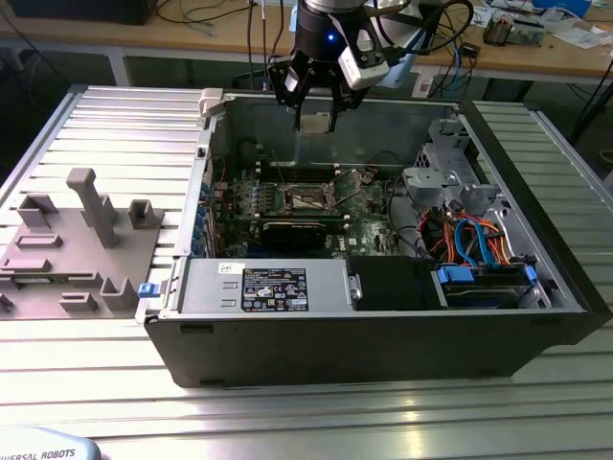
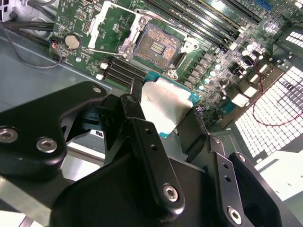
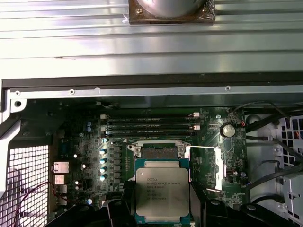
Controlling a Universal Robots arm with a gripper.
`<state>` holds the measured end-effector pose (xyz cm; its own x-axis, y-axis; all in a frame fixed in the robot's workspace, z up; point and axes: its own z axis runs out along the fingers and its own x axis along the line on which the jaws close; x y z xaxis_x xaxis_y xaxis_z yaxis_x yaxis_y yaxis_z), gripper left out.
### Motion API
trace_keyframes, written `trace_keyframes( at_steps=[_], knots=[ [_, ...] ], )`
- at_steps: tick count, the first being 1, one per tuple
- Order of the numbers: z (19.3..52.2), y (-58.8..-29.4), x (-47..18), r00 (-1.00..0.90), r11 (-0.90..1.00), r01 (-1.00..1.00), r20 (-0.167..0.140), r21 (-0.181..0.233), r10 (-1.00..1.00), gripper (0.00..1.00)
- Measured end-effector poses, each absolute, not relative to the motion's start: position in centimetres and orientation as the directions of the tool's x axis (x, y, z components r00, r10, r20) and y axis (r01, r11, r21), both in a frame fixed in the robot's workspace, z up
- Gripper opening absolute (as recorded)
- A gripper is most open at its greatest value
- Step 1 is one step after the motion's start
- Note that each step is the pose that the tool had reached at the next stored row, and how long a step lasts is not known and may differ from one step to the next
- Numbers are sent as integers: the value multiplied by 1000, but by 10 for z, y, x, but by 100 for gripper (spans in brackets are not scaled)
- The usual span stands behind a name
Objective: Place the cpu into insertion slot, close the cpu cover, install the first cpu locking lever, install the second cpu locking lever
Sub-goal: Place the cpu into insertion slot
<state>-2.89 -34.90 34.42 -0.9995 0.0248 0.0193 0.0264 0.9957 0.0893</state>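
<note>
the tool (image 1: 314, 122) is clamped on the cpu (image 3: 162, 194), apart from the bare insertion slot (image 2: 156, 46).

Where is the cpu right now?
In both wrist views the cpu sits clamped in the hand, above the motherboard and not yet in the open insertion slot.

Ribbed aluminium table (image 1: 316, 412), open black computer case (image 1: 383, 340) resting on it, grey fixture tray (image 1: 72, 254) beside the case

I read: dull silver square metal-topped cpu (image 3: 162, 194) w/ teal edge; green flat circuit motherboard (image 3: 208, 146); matte black gripper (image 2: 166, 108).
</note>
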Motion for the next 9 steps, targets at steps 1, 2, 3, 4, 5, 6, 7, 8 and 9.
trace_keyframes(
  at_steps=[1, 2, 3, 4, 5, 6, 7, 8, 9],
  knots=[
    [344, -349, -29, -1000, 996, 26, 19, 89, 25, 54],
    [344, -349, -29, -1000, 996, 26, 19, 89, 25, 54],
    [344, -349, -29, -1000, 996, 26, 19, 89, 25, 54],
    [343, -349, -29, -1000, 996, 26, 19, 89, 25, 54],
    [343, -349, -29, -1000, 996, 26, 19, 89, 25, 54],
    [342, -349, -29, -1000, 996, 26, 19, 89, 25, 54],
    [342, -349, -29, -1000, 996, 26, 19, 89, 25, 54],
    [342, -349, -29, -1000, 996, 26, 19, 89, 25, 54],
    [342, -349, -29, -1000, 996, 26, 19, 89, 25, 54]
  ],
)
